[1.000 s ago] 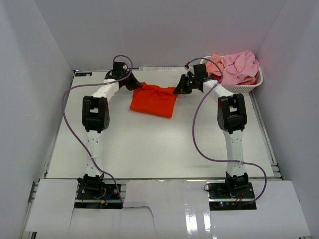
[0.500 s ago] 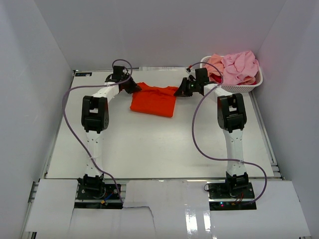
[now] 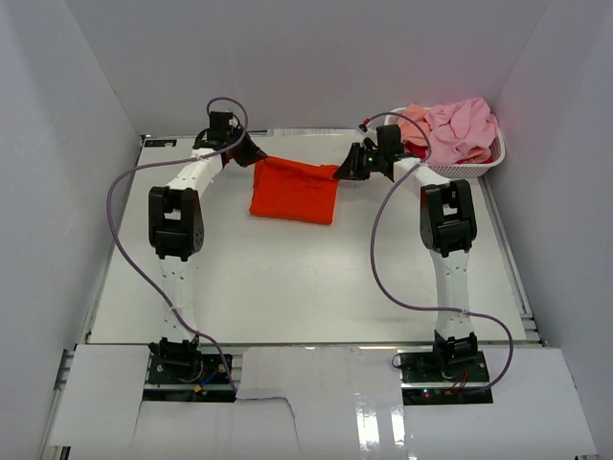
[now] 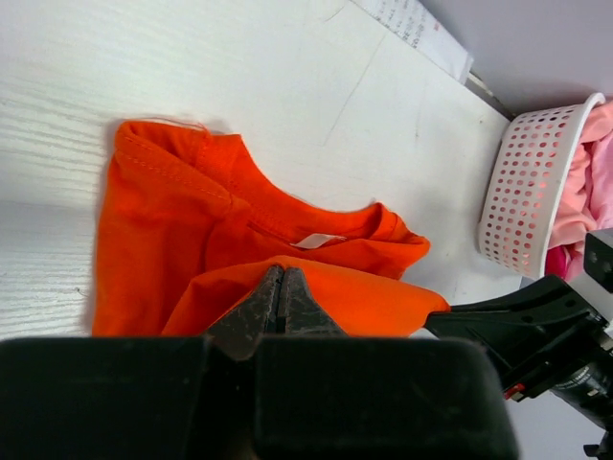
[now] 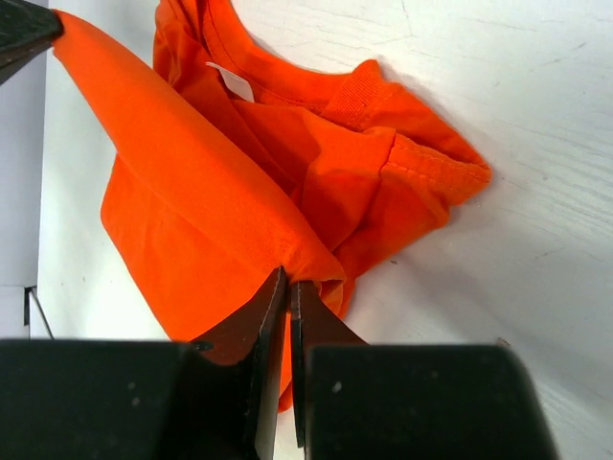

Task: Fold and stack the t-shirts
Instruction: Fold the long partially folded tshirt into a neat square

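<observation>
A bright orange-red t-shirt (image 3: pixel 295 192) lies on the white table (image 3: pixel 287 278) toward the back, collar away from the arms. My left gripper (image 3: pixel 257 159) is shut on its far-left corner and my right gripper (image 3: pixel 341 174) is shut on its far-right corner. In the left wrist view the jaws (image 4: pixel 283 275) pinch a raised fold of the orange t-shirt (image 4: pixel 163 230), with the collar beyond. In the right wrist view the closed tips (image 5: pixel 289 285) clamp the same lifted edge of the t-shirt (image 5: pixel 192 220), which runs taut to the other gripper. Pink and peach t-shirts (image 3: pixel 458 129) fill the basket.
A white perforated basket (image 3: pixel 460 169) stands at the back right corner, right behind the right arm; it also shows in the left wrist view (image 4: pixel 532 192). White walls close in the table on three sides. Purple cables loop off both arms.
The left gripper has moved back and to the left with its corner. The shirt's far edge now runs straighter between the two grippers. The right gripper has barely shifted.
</observation>
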You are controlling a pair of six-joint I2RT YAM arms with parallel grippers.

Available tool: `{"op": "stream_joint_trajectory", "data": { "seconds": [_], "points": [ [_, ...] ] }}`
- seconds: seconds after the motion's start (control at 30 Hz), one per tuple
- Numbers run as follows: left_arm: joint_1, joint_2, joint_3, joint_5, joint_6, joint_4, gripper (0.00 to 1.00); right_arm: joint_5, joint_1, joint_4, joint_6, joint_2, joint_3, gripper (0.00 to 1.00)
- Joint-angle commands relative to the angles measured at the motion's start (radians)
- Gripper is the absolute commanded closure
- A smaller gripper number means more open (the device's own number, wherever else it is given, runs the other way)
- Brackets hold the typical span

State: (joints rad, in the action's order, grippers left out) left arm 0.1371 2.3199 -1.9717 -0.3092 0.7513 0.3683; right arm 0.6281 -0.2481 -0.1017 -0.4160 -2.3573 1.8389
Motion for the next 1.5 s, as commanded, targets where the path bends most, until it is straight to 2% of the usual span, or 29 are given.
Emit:
{"op": "stream_joint_trajectory", "data": {
  "seconds": [0.0, 0.3, 0.53, 0.63, 1.03, 1.47],
  "points": [
    [-0.014, -0.096, -0.042, 0.035, -0.015, 0.026, 1.0, 0.025, 0.006, 0.02, -0.009, 0.032, 0.049, 0.92],
    [-0.03, -0.096, -0.065, 0.064, -0.023, 0.069, 1.0, 0.05, 0.003, 0.004, -0.021, -0.01, 0.137, 0.92],
    [-0.04, -0.108, -0.055, 0.076, -0.023, 0.078, 1.0, 0.064, -0.016, -0.079, -0.029, -0.102, 0.331, 0.92],
    [-0.047, -0.106, -0.056, 0.079, -0.023, 0.084, 1.0, 0.065, -0.02, -0.085, -0.044, -0.131, 0.365, 0.92],
    [-0.065, -0.079, -0.058, 0.091, -0.02, 0.092, 1.0, 0.071, -0.025, -0.063, -0.066, -0.203, 0.422, 0.92],
    [-0.068, -0.06, 0.007, 0.102, -0.012, 0.04, 1.0, 0.061, -0.025, 0.062, -0.073, -0.24, 0.39, 0.92]
  ]
}}
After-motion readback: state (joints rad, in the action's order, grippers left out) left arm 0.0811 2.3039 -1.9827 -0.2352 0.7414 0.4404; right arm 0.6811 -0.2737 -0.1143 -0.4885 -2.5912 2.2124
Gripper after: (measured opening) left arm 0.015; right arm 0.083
